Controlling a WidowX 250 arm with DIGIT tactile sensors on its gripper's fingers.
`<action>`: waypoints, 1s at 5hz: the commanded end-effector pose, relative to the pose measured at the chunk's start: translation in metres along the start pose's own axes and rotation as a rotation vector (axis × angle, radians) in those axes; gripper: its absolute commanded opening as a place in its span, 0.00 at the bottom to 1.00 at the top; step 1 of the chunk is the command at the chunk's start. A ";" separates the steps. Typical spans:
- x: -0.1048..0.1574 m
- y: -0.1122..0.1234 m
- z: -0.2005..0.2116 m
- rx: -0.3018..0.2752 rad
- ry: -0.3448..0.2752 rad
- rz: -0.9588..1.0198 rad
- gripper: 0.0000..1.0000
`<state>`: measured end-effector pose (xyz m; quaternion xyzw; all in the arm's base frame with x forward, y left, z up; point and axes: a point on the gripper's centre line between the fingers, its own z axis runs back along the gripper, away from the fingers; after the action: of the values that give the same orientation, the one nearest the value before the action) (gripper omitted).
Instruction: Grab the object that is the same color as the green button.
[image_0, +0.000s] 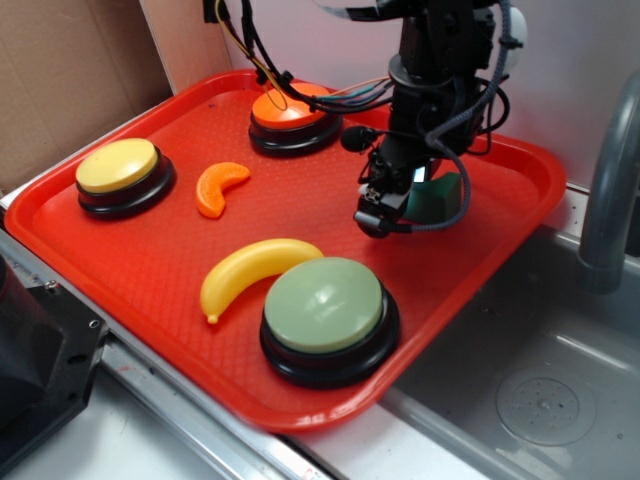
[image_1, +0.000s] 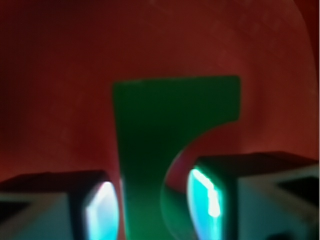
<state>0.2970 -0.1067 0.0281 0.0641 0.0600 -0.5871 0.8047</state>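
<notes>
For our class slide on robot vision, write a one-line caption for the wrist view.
Pincer fingers straddling the dark green notched block on the red tray.

Block (image_1: 150, 150) on tray (image_0: 150, 270), behind button (image_0: 323, 305)

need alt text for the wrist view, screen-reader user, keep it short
Blurred close-up of a dark green block with a curved notch on one side, lying on a red tray. The gripper straddles the block's near end, one glowing fingertip pad on each side; whether the pads touch it is unclear.
</notes>
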 end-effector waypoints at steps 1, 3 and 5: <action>-0.016 -0.011 0.037 -0.004 -0.005 0.339 0.00; -0.092 -0.037 0.124 0.017 -0.006 0.850 0.00; -0.116 -0.074 0.171 0.073 -0.066 1.275 0.00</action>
<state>0.2017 -0.0198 0.2100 0.0978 -0.0060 -0.0045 0.9952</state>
